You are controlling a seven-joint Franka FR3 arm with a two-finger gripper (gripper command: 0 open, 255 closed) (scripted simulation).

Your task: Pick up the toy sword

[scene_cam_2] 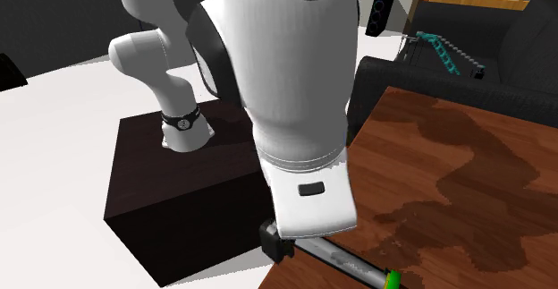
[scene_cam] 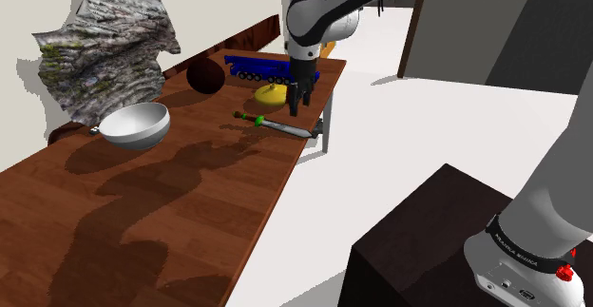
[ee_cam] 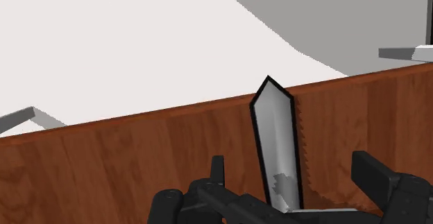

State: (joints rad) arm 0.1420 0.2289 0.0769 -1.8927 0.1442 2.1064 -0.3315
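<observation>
A long brown wooden table (scene_cam: pixel 181 201) is stretching across the shoulder view from lower left to upper middle, and the white Franka arm (scene_cam: pixel 323 10) is reaching over its far end from the dark box stand (scene_cam: pixel 428 248) sitting at the lower right. At the table's left edge in that view, a big grey, bark-textured lump (scene_cam: pixel 100 53) is looming over a pale round bowl (scene_cam: pixel 136 124). A dark brown ball (scene_cam: pixel 205 75) is sitting further along, and a blue toy vehicle (scene_cam: pixel 261 66) is lying behind it near the far end. The toy sword (scene_cam: pixel 276 124) is lying flat on the table just in front of a small yellow object (scene_cam: pixel 271 94), its green guard (scene_cam: pixel 257 119) pointing toward the bowl and its grey blade running out to the table's edge on the stand's side. The black gripper (scene_cam: pixel 302 108) is hanging over the blade end, fingers pointing down. In the wrist view the gripper (ee_cam: pixel 295 170) is showing its fingers (ee_cam: pixel 375 177) standing wide apart, with the black-edged grey blade (ee_cam: pixel 277 139) lying between them and touching neither, its tip reaching the table's rim. In the second exterior view the arm's white hand is blocking much of the scene, the sword (scene_cam_2: pixel 344 260) is poking out beneath it on the table (scene_cam_2: pixel 465 180), and a dark sofa (scene_cam_2: pixel 528 37) and a black speaker (scene_cam_2: pixel 382 14) are standing behind.
</observation>
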